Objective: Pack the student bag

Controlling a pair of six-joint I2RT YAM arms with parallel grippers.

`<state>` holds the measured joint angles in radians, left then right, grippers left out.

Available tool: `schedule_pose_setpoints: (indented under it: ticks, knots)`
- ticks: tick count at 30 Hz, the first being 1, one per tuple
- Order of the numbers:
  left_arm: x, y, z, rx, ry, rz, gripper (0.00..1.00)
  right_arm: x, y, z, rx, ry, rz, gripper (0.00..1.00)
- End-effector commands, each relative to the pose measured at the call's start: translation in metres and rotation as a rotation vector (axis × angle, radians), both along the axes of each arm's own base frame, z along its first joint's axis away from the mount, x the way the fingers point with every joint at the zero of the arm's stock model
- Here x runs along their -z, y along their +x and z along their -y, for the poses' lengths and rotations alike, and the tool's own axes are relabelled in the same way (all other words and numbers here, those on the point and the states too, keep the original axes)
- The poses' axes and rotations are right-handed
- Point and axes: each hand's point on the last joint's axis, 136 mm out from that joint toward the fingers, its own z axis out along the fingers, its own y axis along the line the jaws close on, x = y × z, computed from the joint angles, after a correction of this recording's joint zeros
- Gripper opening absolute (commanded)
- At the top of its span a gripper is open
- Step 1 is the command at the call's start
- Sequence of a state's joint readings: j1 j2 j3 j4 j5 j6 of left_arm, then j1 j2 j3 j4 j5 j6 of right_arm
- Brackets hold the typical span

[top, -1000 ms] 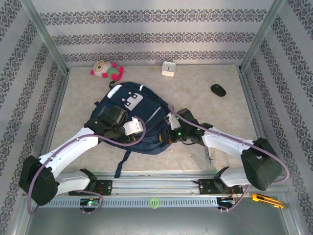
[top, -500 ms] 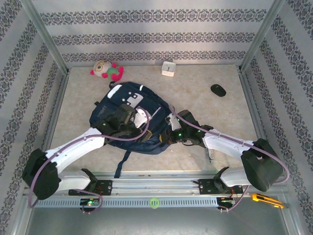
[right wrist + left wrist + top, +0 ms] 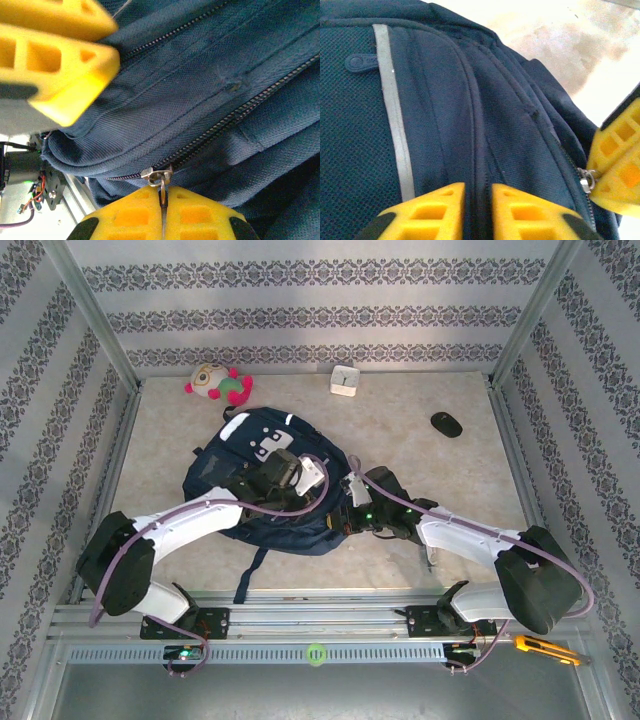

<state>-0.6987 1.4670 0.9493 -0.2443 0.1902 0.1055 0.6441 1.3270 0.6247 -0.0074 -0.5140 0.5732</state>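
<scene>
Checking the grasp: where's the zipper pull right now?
Right wrist view, bottom centre: the zipper pull sits pinched in the right claw, on the student bag.

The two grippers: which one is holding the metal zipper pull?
The right gripper: its jaws are shut on the zipper pull of the student bag. The left gripper pinches a plain fabric seam instead.

Navy student bag (image 3: 212,472) (grey trim stripe), yellow-fingered left hand (image 3: 478,202), beige mottled table (image 3: 420,455), pink plush toy (image 3: 218,383), floral-striped walls (image 3: 300,318)
</scene>
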Motion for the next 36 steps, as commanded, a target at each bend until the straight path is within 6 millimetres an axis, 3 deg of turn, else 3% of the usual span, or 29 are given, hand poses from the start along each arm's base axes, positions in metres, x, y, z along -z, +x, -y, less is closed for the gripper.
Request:
schedule_pose_setpoints:
  ticks: [1,9,19,23,29,33,36]
  knots:
    - [0.001,-0.015,-0.015,0.122,0.096,0.04,0.04,-0.003,0.007,0.008,0.04,0.002,0.021,0.0]
    - [0.004,-0.066,-0.04,0.394,0.164,0.014,0.0,-0.006,0.022,0.024,0.08,-0.01,0.031,0.0]
    - [-0.001,-0.104,-0.061,0.519,0.187,-0.051,0.0,-0.007,0.045,0.042,0.122,-0.008,0.052,0.0]
    - [0.002,-0.106,-0.087,0.462,0.246,-0.027,0.0,-0.008,0.039,0.032,0.082,0.025,0.031,0.0]
    - [0.01,-0.087,-0.129,0.262,0.41,0.04,0.1,-0.007,0.01,0.015,0.037,0.038,0.024,0.0]
    - [0.014,-0.085,-0.15,0.185,0.501,0.009,0.15,-0.002,-0.01,-0.005,0.008,0.054,0.012,0.0]
    - [0.007,-0.082,-0.158,0.112,0.519,0.005,0.29,0.0,-0.019,-0.017,0.004,0.071,0.011,0.0]
